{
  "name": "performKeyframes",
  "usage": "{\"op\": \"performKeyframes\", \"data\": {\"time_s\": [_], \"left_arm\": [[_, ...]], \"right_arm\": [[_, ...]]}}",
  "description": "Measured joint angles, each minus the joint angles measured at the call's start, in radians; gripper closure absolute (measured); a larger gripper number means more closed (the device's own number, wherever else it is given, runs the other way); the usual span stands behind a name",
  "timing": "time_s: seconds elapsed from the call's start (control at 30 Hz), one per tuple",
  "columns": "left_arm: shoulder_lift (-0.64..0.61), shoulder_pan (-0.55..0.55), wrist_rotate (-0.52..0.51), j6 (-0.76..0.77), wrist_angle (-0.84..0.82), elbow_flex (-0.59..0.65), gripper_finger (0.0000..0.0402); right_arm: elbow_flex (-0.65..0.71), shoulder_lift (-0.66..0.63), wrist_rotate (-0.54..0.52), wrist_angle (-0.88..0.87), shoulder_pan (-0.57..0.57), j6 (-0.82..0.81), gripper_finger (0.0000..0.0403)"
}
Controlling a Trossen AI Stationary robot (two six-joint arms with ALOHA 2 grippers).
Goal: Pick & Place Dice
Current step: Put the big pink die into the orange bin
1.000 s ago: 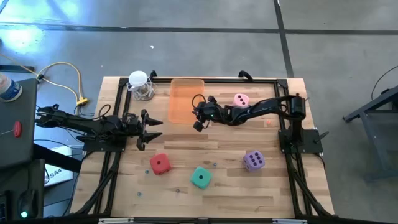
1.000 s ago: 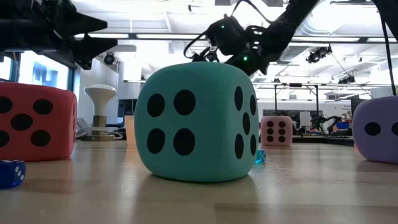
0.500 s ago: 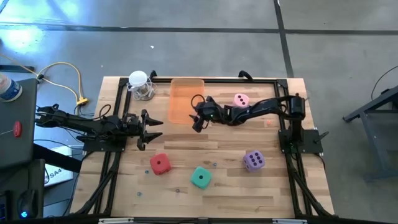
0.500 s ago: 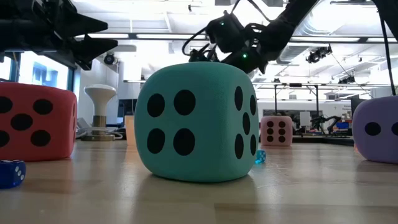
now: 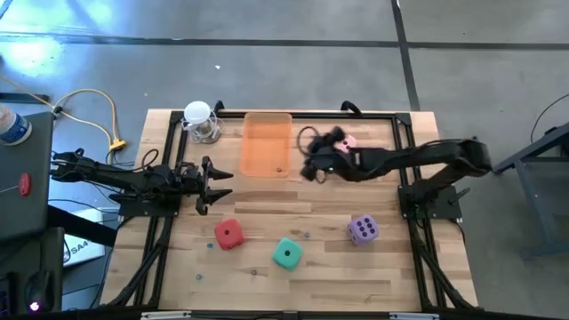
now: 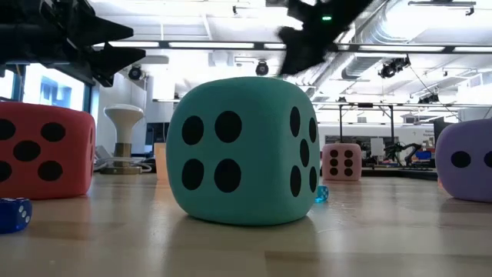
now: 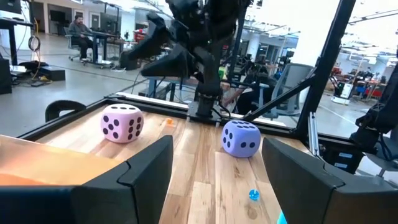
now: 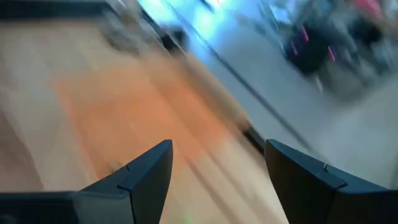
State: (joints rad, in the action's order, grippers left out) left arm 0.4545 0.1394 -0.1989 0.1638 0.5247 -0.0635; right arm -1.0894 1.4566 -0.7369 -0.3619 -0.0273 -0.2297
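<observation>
Four dice rest flat on the wooden table: pink [image 5: 348,140] far right, purple [image 5: 362,229], teal [image 5: 286,253] and red [image 5: 228,234] nearer the front. The orange tray [image 5: 267,142] stands at the far middle. My right gripper [image 5: 308,168] hangs raised between the tray and the pink die, partly covering that die from above. It is open and nothing is between its fingers [image 8: 149,171]. My left gripper [image 5: 218,182] waits open at the table's left, above the surface, with the purple die [image 7: 240,137] and pink die [image 7: 122,122] ahead of it.
A white knob-shaped object [image 5: 201,120] stands at the far left corner beside the tray. Small blue dice lie on the boards [image 6: 11,211] [image 6: 320,194]. A small dark speck [image 5: 280,167] lies in the tray's near right corner. Black frame rails run along the table's edges.
My right gripper has risen from the tray's near right corner and drawn back toward the table's right edge, most of it in the last half second, and it now hangs higher beside the pink die. The dice have stayed where they were.
</observation>
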Motion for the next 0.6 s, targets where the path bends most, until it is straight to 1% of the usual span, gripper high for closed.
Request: {"op": "performKeyframes", "data": {"time_s": [0.07,0.13,0.17,0.23,0.3,0.43,0.6], "left_arm": [[0.000,0.000,0.000,0.000,0.000,0.000,0.0161],[0.000,0.000,0.000,0.000,0.000,0.000,0.0161],[0.000,0.000,-0.001,0.000,0.000,0.000,0.0161],[0.000,0.000,-0.013,0.000,0.004,0.000,0.0161],[0.000,0.000,-0.028,0.000,0.011,0.000,0.0161],[0.000,0.000,-0.056,0.000,0.014,0.000,0.0161],[0.000,0.000,-0.058,0.000,0.014,0.000,0.0161]], "right_arm": [[0.000,-0.056,-0.016,-0.182,-0.009,-0.160,0.0156],[0.000,-0.113,-0.005,-0.353,-0.035,-0.323,0.0156],[0.000,-0.135,0.007,-0.411,-0.054,-0.383,0.0156],[0.000,-0.169,0.044,-0.483,-0.096,-0.447,0.0156],[0.000,-0.180,0.090,-0.513,-0.140,-0.454,0.0156],[0.000,-0.177,0.216,-0.509,-0.225,-0.447,0.0156],[0.000,-0.146,0.241,-0.496,-0.277,-0.400,0.0156]]}}
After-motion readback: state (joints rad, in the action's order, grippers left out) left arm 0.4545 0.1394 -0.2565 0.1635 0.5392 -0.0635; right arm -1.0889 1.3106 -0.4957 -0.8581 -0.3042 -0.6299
